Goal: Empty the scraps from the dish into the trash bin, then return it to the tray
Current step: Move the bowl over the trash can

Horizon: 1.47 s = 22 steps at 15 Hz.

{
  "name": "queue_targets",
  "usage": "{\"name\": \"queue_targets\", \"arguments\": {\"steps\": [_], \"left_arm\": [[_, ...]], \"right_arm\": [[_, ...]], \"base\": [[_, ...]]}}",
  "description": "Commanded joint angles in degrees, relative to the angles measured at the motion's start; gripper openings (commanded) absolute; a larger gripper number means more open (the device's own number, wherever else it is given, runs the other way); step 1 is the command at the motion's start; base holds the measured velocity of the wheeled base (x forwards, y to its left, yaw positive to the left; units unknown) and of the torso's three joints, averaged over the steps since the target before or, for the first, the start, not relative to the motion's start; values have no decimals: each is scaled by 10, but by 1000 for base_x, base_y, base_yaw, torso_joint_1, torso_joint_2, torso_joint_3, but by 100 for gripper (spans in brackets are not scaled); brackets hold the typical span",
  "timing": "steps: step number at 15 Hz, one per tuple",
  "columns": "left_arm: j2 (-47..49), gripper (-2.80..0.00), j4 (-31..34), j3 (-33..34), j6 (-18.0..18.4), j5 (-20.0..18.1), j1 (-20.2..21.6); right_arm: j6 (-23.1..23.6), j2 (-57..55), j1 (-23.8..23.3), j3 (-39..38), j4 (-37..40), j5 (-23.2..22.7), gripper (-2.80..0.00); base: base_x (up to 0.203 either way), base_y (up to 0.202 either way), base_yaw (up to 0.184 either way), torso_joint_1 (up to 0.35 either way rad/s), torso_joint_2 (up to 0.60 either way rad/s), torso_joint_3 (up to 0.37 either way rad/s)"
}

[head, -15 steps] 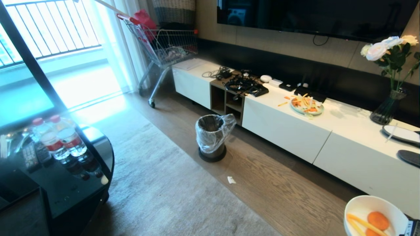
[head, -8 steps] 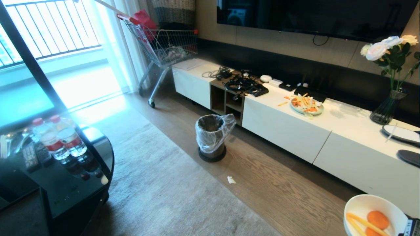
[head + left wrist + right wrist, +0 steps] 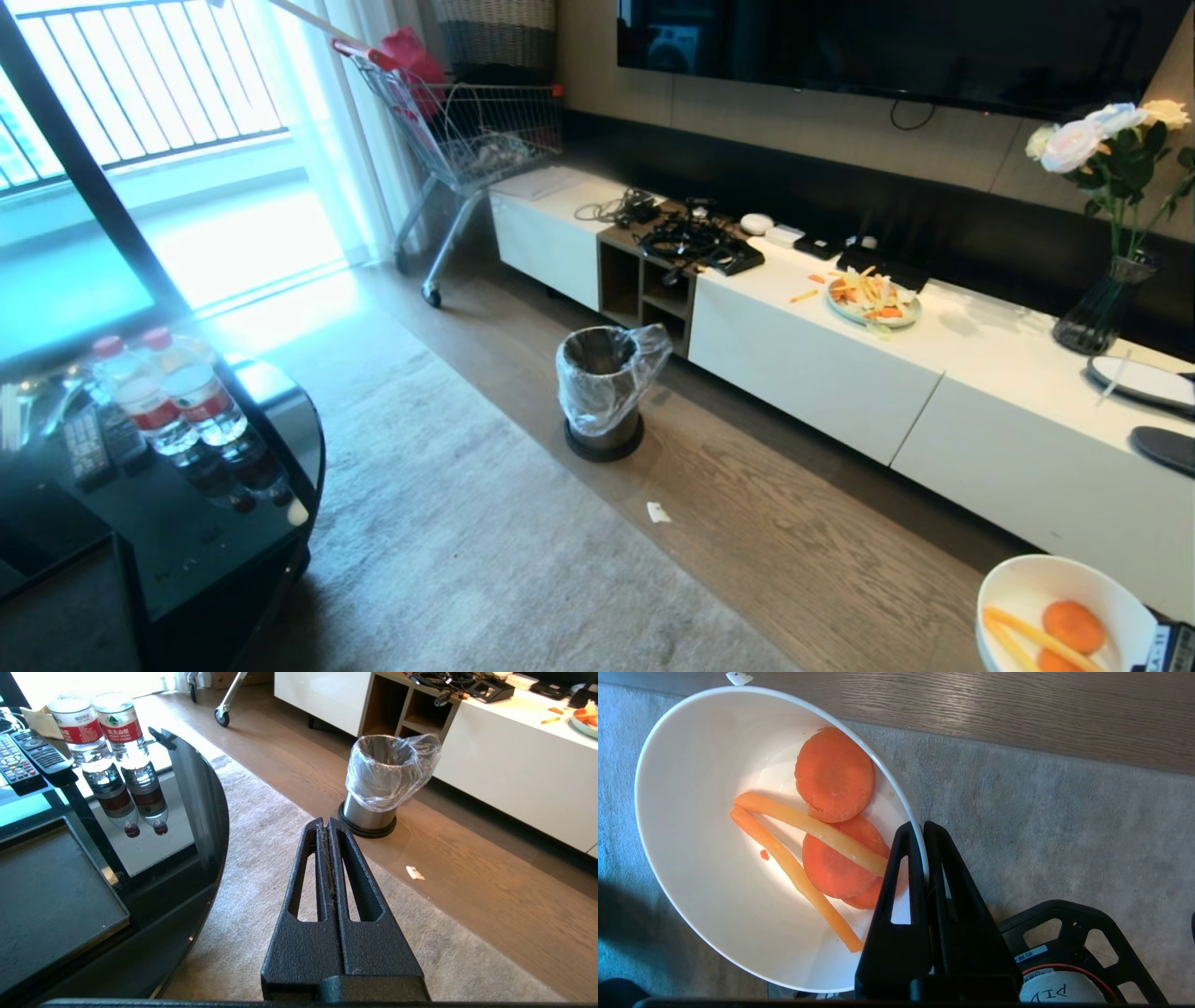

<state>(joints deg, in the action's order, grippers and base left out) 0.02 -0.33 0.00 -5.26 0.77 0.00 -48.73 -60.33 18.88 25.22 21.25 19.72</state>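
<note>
Right gripper (image 3: pixel 920 830) is clamped on the rim of the bowl (image 3: pixel 705 858), one finger inside the wall, one outside. The bowl hangs over the rug (image 3: pixel 1064 826), well short of the bin (image 3: pixel 603 392) and off to the bin's right in the head view, down at the frame corner. It sits slightly tilted toward the gripper side.

Scraps (image 3: pixel 822 830) are all inside the bowl: carrot rounds stacked against the wall next to the gripped rim, two pale orange sticks lying across them toward the bowl's middle (plus one tiny orange fleck on the bare white).

Bin stands upright on the wood floor (image 3: pixel 794 523), just in front of the open shelf section of the white cabinet (image 3: pixel 822 373), liner bag bunched to one side of its rim. A small white scrap of paper (image 3: pixel 658 512) lies on the floor between the bin and the bowl.

Left gripper (image 3: pixel 327 826) is parked, fingers pressed together with nothing between them, hovering over the rug and pointing toward the bin, which is well apart from it.

Tray (image 3: pixel 51 891) lies on the dark glass table (image 3: pixel 205 826), on the far side of the left gripper from the bin. Two water bottles (image 3: pixel 107 732) and remotes (image 3: pixel 28 756) stand on the same table beyond the tray.

On the cabinet, up and right of the bin: a pale-blue plate (image 3: pixel 873 301) heaped with orange and white strips, a few loose bits beside it. A vase of flowers (image 3: pixel 1111 215) stands farther along the same top.
</note>
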Motion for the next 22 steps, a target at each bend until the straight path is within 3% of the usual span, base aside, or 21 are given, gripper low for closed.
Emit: {"name": "queue_targets", "arguments": {"steps": [1, 5, 22], "left_arm": [[0, -280, 0, 0, 0, 0, 0], [0, -280, 0, 0, 1, 0, 0], [0, -280, 0, 0, 1, 0, 0]], "right_arm": [[-4, 0, 0, -1, 2, 1, -280], [-5, 0, 0, -3, 1, 1, -280], [-4, -6, 5, -3, -1, -3, -280]], "base": [[0, 0, 0, 0, 0, 0], [60, 0, 0, 0, 2, 2], [186, 0, 2, 3, 2, 2]]}}
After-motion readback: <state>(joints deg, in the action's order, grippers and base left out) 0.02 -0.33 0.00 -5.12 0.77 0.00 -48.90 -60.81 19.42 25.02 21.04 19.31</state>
